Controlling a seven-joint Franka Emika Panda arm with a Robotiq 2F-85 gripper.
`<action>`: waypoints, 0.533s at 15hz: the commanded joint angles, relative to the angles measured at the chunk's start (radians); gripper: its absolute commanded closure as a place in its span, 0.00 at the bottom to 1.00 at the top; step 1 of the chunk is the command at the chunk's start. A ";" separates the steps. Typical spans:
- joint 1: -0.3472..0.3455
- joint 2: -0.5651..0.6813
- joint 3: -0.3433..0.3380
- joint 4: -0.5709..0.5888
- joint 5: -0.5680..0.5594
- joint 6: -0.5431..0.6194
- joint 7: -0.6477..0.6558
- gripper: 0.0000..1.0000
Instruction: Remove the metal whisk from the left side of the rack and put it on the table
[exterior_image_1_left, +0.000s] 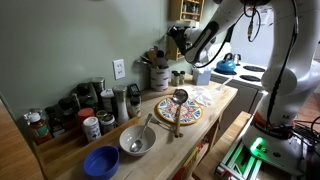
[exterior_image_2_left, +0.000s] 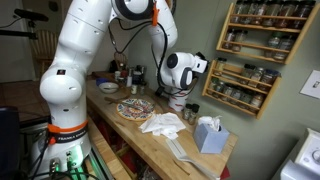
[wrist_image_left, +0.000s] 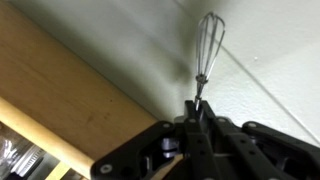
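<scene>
Where the wrist view looks along the claw, the gripper (wrist_image_left: 197, 112) is clenched on the thin handle of the metal whisk (wrist_image_left: 208, 48), whose wire head stands above the fingertips against the pale wall (wrist_image_left: 270, 90). The whisk is held in the air, just beside the brown wooden side of the rack (wrist_image_left: 60, 90), and is not on the table. A few little jars on a shelf show at the lower left edge of that view. In both exterior views the arm reaches over the far end of the counter, with the gripper (exterior_image_2_left: 192, 68) raised above the table (exterior_image_2_left: 125, 124) and close to the wall-mounted rack (exterior_image_2_left: 250, 55); the whisk itself is too small to make out there. In an exterior view a utensil crock (exterior_image_1_left: 158, 75) stands near the wall below the gripper (exterior_image_1_left: 180, 36), and a blue kettle (exterior_image_1_left: 227, 65) sits on the stove beyond it. A patterned plate (exterior_image_1_left: 168, 112) lies on the table (exterior_image_1_left: 222, 98) with a metal ladle (exterior_image_1_left: 179, 100) across it. Nearer the camera are a white bowl (exterior_image_1_left: 137, 141) and a blue bowl (exterior_image_1_left: 101, 160), and a row of jars (exterior_image_1_left: 75, 112) runs along the wall. In an exterior view a crumpled white cloth (exterior_image_2_left: 163, 123) and a blue tissue box (exterior_image_2_left: 208, 134) lie on the table beside the plate (exterior_image_2_left: 133, 108).
</scene>
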 joint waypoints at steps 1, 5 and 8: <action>0.008 -0.016 0.000 -0.036 0.022 0.003 0.013 0.98; 0.010 -0.021 -0.001 -0.048 0.035 0.016 0.015 0.98; 0.014 -0.026 -0.002 -0.057 0.046 0.025 0.012 0.98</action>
